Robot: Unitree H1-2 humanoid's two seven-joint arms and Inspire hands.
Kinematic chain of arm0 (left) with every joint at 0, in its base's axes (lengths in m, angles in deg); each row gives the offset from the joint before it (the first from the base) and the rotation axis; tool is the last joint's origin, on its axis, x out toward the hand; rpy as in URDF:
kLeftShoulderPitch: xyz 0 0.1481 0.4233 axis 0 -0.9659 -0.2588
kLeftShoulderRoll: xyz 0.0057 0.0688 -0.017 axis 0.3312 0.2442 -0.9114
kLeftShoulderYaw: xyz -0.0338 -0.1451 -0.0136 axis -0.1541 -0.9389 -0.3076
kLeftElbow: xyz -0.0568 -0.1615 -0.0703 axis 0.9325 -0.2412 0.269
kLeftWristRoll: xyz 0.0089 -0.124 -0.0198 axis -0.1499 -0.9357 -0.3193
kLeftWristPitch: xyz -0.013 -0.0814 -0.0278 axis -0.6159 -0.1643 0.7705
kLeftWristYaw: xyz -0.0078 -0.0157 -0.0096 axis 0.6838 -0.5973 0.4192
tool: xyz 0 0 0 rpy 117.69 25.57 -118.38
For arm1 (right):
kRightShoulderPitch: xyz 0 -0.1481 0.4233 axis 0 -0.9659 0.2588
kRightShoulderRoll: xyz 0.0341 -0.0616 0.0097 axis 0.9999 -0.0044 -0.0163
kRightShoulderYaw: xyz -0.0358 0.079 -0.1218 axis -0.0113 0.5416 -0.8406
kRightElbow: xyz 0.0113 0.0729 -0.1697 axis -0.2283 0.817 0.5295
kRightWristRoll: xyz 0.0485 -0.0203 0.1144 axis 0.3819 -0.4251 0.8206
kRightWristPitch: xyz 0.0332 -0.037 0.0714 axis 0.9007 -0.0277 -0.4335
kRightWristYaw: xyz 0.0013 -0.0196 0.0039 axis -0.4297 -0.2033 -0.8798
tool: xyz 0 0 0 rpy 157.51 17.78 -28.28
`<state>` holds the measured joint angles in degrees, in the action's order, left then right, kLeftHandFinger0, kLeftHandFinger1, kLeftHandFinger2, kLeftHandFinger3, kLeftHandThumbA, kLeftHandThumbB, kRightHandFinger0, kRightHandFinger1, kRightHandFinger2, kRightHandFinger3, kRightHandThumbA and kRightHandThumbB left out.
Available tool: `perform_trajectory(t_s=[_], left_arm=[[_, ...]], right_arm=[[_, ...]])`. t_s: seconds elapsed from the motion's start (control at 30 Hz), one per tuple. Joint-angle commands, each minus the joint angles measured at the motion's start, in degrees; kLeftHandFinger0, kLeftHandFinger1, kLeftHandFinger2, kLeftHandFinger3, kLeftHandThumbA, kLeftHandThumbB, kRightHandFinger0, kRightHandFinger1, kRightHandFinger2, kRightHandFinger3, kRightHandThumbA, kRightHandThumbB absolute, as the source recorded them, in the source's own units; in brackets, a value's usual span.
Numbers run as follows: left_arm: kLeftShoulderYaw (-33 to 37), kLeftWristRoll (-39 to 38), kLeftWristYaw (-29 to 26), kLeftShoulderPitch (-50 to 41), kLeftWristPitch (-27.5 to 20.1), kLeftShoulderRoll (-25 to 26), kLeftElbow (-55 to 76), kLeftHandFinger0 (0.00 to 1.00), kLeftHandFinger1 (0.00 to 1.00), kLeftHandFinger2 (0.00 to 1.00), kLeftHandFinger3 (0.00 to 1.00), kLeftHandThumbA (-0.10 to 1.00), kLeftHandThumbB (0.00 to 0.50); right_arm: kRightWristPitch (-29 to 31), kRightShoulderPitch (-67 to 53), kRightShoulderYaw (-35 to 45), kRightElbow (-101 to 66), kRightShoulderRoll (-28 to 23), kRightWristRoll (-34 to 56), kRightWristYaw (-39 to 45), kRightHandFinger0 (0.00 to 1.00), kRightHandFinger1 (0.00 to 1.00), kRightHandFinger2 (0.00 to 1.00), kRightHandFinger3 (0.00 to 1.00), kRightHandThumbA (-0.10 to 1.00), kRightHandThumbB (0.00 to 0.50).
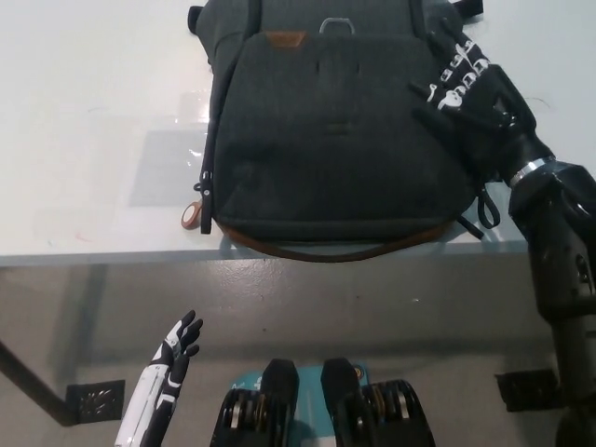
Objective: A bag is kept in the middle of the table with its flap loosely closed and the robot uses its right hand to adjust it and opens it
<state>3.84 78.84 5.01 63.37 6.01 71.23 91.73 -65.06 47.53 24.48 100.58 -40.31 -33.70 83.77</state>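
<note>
On the table (84,140) the dark bag (335,149) lies flat, its soft flap likely limp and best pinched at the edge, the black right hand (466,98) resting spread on it, grasping nothing, while the white left hand (172,358) hangs open below.
</note>
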Motion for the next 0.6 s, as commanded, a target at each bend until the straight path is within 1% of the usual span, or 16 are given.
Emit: perform_trajectory(t_s=[0.0, 0.07, 0.1, 0.13, 0.17, 0.2, 0.23, 0.27, 0.3, 0.33, 0.37, 0.43, 0.47, 0.5, 0.53, 0.57], left_arm=[[0.27, 0.17, 0.5, 0.85, -1.66, 0.64, 1.08, 1.0, 1.0, 1.0, 1.0, 1.0, 0.183], [0.29, 0.17, 0.74, 1.16, -1.1, 0.83, 1.29, 1.0, 1.0, 1.0, 1.0, 1.0, 0.189], [0.34, 0.02, 0.94, 1.26, -0.95, 0.95, 1.31, 1.0, 1.0, 1.0, 1.0, 1.0, 0.188], [0.29, -0.25, 1.08, 1.42, -0.76, 1.02, 1.34, 1.0, 1.0, 1.0, 1.0, 1.0, 0.192], [0.23, -0.29, 1.16, 1.64, -0.54, 1.11, 1.39, 1.0, 1.0, 1.0, 1.0, 1.0, 0.193], [0.17, -0.19, 1.2, 1.89, -0.39, 1.18, 1.39, 1.0, 1.0, 1.0, 1.0, 1.0, 0.195], [0.12, -0.21, 1.23, 2.02, -0.41, 1.22, 1.34, 1.0, 1.0, 1.0, 1.0, 1.0, 0.196], [0.14, -0.12, 1.28, 2.35, -0.3, 1.24, 1.26, 1.0, 1.0, 1.0, 1.0, 1.0, 0.201], [0.19, 0.07, 1.3, 2.44, -0.29, 1.31, 1.18, 1.0, 1.0, 1.0, 1.0, 1.0, 0.204], [0.25, 0.3, 1.42, 2.59, -0.07, 1.43, 1.22, 1.0, 1.0, 1.0, 1.0, 1.0, 0.209], [0.25, 0.45, 1.44, 2.77, 0.2, 1.41, 1.31, 1.0, 1.0, 1.0, 1.0, 1.0, 0.212], [0.19, 0.44, 1.49, 3.22, 0.27, 1.43, 1.05, 1.0, 1.0, 1.0, 1.0, 1.0, 0.206], [0.17, 0.43, 1.49, 3.35, 0.08, 1.44, 0.82, 1.0, 1.0, 1.0, 1.0, 1.0, 0.204], [0.17, 0.37, 1.56, 3.45, 0.08, 1.46, 0.76, 1.0, 1.0, 1.0, 1.0, 1.0, 0.204], [0.17, 0.3, 1.67, 3.59, 0.13, 1.48, 0.75, 1.0, 1.0, 1.0, 1.0, 1.0, 0.209], [0.17, 0.31, 1.74, 3.74, 0.14, 1.54, 0.68, 1.0, 1.0, 1.0, 1.0, 1.0, 0.211]], right_arm=[[-2.13, 1.0, -0.45, 0.05, -0.25, 2.61, 6.08, 1.0, 1.0, 1.0, 1.0, 1.0, 0.414], [-1.98, 0.12, -1.75, -1.0, -1.3, 1.79, 8.02, 1.0, 1.0, 1.0, 1.0, 1.0, 0.396], [-0.83, -0.84, -3.58, -2.7, -2.43, -0.62, 8.31, 1.0, 1.0, 1.0, 1.0, 1.0, 0.393], [-0.8, -1.15, -4.01, -3.21, -2.85, -1.29, 8.07, 1.0, 1.0, 1.0, 1.0, 1.0, 0.364], [-1.34, -1.39, -4.08, -4.18, -2.97, -1.22, 7.28, 0.62, 0.64, 0.63, 0.75, 0.72, 0.281], [-2.25, -1.77, -4.08, -6.24, -2.88, -1.6, 5.01, 0.12, 0.21, 0.38, 0.38, 0.4, 0.295], [-2.44, -1.95, -4.25, -7.47, -2.79, -2.57, 3.01, 0.06, 0.14, 0.41, 0.32, 0.29, 0.29], [-3.68, -2.34, -4.99, -10.76, -2.64, -6.99, -3.23, 0.0, 0.06, 0.34, 0.18, -0.07, 0.266], [-4.79, -2.62, -5.33, -12.59, -2.61, -8.72, -5.62, 0.0, 0.12, 0.51, 0.31, -0.1, 0.218], [-5.17, -2.79, -5.1, -13.62, -2.47, -8.96, -6.57, 0.0, 0.21, 0.56, 0.5, -0.1, 0.161], [-5.22, -2.83, -5.21, -14.41, -2.63, -9.44, -6.91, 0.0, 0.24, 0.56, 0.63, -0.1, 0.127], [-5.37, -2.78, -4.87, -15.24, -2.81, -9.78, -7.61, 0.0, 0.27, 0.59, 0.7, -0.1, 0.086], [-5.52, -2.8, -4.78, -15.57, -3.0, -10.01, -7.8, 0.0, 0.3, 0.61, 0.73, -0.1, 0.075], [-5.78, -2.89, -4.66, -15.76, -3.07, -10.15, -7.96, 0.0, 0.31, 0.62, 0.75, -0.1, 0.077], [-5.92, -3.0, -4.5, -15.99, -3.22, -10.6, -8.36, 0.0, 0.39, 0.68, 0.79, -0.1, 0.065], [-5.79, -3.08, -4.45, -16.01, -3.35, -10.74, -8.31, 0.0, 0.41, 0.69, 0.79, -0.1, 0.069]])
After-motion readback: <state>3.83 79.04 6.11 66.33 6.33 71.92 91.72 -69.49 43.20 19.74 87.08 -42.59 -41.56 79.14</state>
